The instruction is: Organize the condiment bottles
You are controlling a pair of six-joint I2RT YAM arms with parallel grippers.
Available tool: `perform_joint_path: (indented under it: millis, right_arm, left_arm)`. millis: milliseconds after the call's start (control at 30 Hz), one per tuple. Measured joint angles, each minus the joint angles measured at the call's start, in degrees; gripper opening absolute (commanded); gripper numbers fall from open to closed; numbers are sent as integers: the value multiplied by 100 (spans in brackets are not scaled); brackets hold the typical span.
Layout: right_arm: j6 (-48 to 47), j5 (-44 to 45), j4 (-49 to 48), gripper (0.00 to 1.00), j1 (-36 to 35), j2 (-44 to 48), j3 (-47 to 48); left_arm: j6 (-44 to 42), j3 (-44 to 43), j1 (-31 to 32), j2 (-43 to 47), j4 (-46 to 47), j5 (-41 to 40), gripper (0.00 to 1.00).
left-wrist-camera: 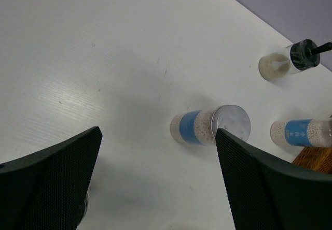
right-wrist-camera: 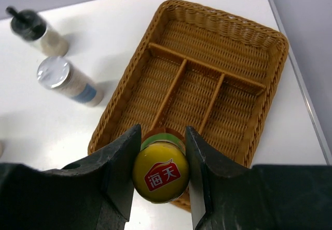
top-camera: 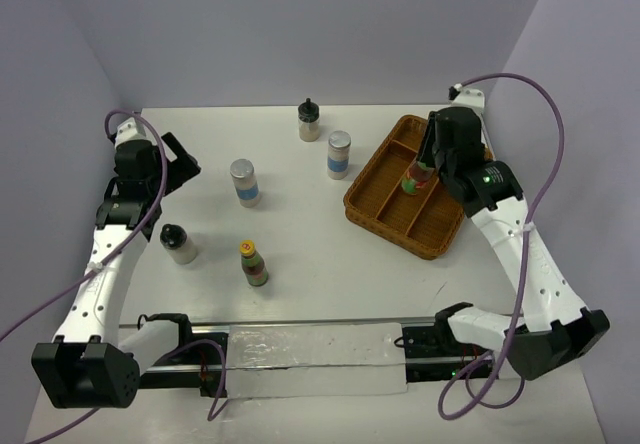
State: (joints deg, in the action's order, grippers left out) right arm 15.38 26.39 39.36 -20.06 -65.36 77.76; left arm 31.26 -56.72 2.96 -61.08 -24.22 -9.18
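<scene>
Six bottles; five stand upright on the bench (top-camera: 300,219), well apart
- far black-capped bottle (top-camera: 309,121): pale, at the back
- right blue-band bottle (top-camera: 339,154): white, silver lid, near it on the basket (top-camera: 366,215) side
- left blue-band bottle (top-camera: 244,182): same type, mid-left
- near black-capped bottle (top-camera: 178,244): squat, pale, front left
- standing yellow-capped bottle (top-camera: 254,263): slim, dark, red/green label, just right of it
- held yellow-capped bottle (right-wrist-camera: 160,174): red logo on cap, clamped in the right hand (right-wrist-camera: 162,137) above the basket; compartment unclear
</scene>
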Motion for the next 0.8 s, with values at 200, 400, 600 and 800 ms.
perform_joint_path:
  millis: [200,400,600,800]
  right_arm:
    - [2,-117,-304,9,875,-455,95]
    - [-4,-24,-505,9,1420,-1069,319]
    - [-1,125,-732,9,1720,-1472,374]
    - [-1,417,-773,9,1920,-2030,854]
  left_arm:
    - [-1,-59,0,143,5,-4,100]
    - [-45,-64,0,153,31,-3,100]
    - [-130,-64,0,170,95,63,100]
    - [-197,-64,0,177,234,195,100]
